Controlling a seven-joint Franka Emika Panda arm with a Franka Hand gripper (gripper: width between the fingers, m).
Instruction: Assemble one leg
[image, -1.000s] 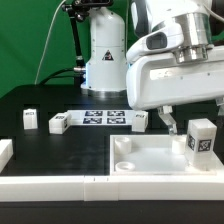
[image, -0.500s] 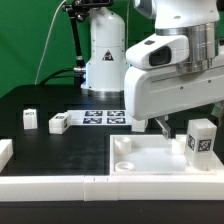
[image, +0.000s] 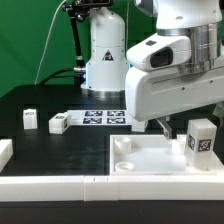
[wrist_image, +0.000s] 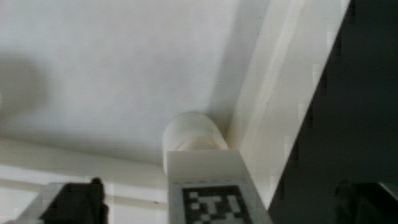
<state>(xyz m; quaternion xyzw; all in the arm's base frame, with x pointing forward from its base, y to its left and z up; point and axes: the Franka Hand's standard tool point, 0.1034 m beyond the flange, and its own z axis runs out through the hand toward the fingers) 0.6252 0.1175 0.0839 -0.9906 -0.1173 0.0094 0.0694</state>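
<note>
A leg (image: 201, 138), a small white post with a black-and-white tag, stands upright on the large white panel (image: 150, 156) near its corner on the exterior view's right. In the wrist view the same leg (wrist_image: 210, 185) stands on the panel (wrist_image: 125, 80), in line with the gap between my dark fingers (wrist_image: 75, 203). My gripper (wrist_image: 219, 208) is open, its jaws wide apart and clear of the leg's sides. In the exterior view the gripper (image: 168, 126) hangs low over the panel just beside the leg, and the arm's white hand hides most of it.
Two more legs (image: 30, 119) (image: 59, 123) lie on the black table at the exterior view's left. The marker board (image: 104, 118) lies behind the panel, with a leg (image: 141, 120) at its end. White blocks (image: 5, 153) sit at the front left. The robot base (image: 105, 50) is at the back.
Since a second ago the hand has turned nearly in place, close to the standing leg. Over the last half second nothing has visibly moved.
</note>
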